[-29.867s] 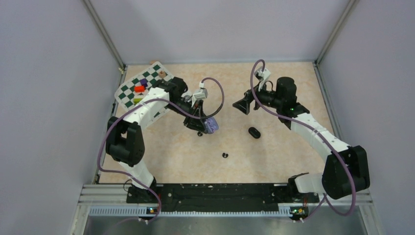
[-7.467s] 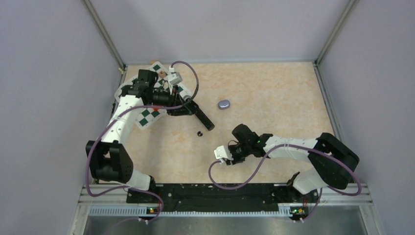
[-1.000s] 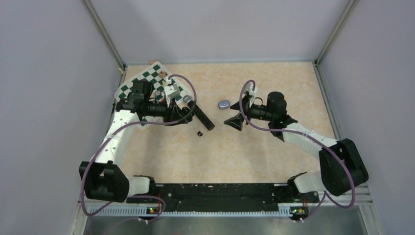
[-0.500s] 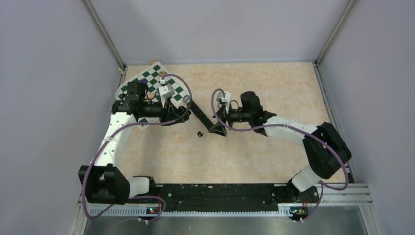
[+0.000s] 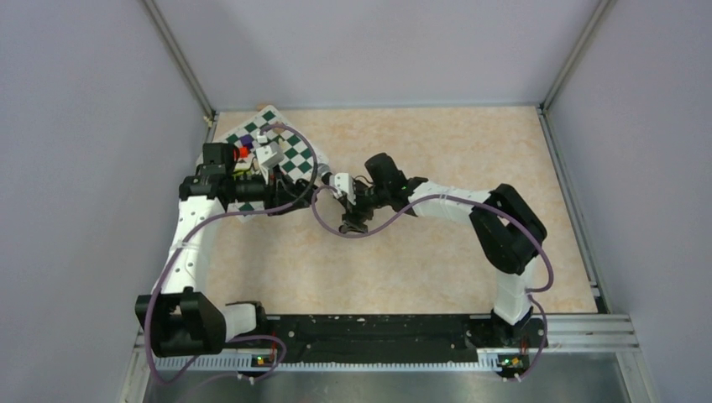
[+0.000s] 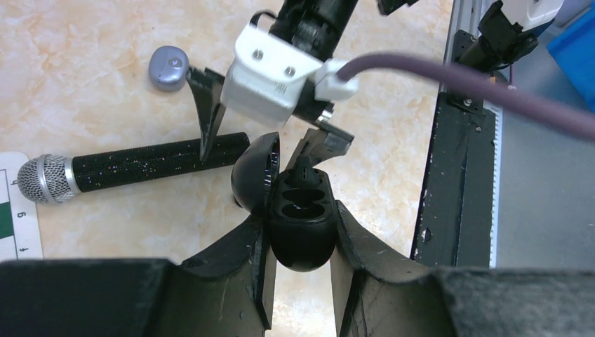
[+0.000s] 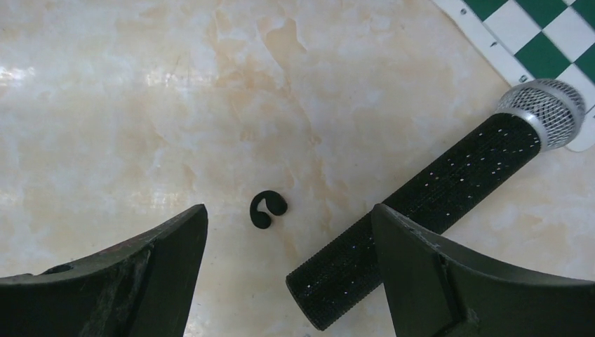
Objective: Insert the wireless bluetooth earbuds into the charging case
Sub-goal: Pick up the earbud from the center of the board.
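While left fingers (image 6: pixel 231 263) clamp, case (image 6: pixel 302 235) — open — points outward.

Lab cell: plain walls (image 5: pixel 92 126), chessboard mat.

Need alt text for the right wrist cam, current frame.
A small black earbud lies on the marbled table between the open fingers of the right gripper. A black microphone with a silver head lies diagonally beside it, near a green checkerboard corner.

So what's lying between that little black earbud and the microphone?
Nothing: the right wrist view shows only bare table between the black earbud and the microphone.
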`<state>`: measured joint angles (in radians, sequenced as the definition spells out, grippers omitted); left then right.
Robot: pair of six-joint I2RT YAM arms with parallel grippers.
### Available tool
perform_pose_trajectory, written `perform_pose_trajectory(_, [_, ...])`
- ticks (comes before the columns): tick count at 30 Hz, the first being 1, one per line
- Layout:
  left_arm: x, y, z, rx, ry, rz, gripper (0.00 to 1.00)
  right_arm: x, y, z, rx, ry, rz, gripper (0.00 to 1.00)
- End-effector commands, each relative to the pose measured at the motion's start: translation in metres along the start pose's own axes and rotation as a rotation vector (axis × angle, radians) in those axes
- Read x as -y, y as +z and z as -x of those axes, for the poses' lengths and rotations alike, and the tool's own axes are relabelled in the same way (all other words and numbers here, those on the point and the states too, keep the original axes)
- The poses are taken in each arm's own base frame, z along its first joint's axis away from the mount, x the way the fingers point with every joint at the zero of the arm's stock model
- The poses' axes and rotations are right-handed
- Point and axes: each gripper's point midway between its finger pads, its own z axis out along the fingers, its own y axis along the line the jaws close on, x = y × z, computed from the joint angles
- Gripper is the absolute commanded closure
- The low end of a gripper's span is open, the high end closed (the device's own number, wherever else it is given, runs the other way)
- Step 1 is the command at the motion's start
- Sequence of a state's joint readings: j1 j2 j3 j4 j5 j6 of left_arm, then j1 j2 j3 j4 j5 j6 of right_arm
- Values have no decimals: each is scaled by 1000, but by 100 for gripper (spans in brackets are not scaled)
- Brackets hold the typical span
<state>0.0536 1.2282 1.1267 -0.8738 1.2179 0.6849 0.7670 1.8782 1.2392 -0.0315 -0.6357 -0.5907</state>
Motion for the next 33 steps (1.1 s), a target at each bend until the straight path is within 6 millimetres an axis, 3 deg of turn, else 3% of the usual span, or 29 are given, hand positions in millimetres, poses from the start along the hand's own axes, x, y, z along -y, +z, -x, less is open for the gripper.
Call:
perform_pose_trajectory(1, [15,-11,21,80,63,-31,100,7,9,-9,-39,-69,14,16])
perform_pose_trajectory(6, [14,-17,25,113,54,-31,100,-2,17,-18,-64,-59,38,19])
perform_pose_trajectory(10, [13,-20,26,128,41,-29,100,-3,26,-24,-85,-39,43,30])
perform_pose_trajectory(20, [10,-28,29,164,20,-25,100,-8,40,-31,-112,-12,40,34])
perform_pose_trajectory(33, [12,-30,30,174,26,-30,100,-8,49,-39,-137,23,22,46])
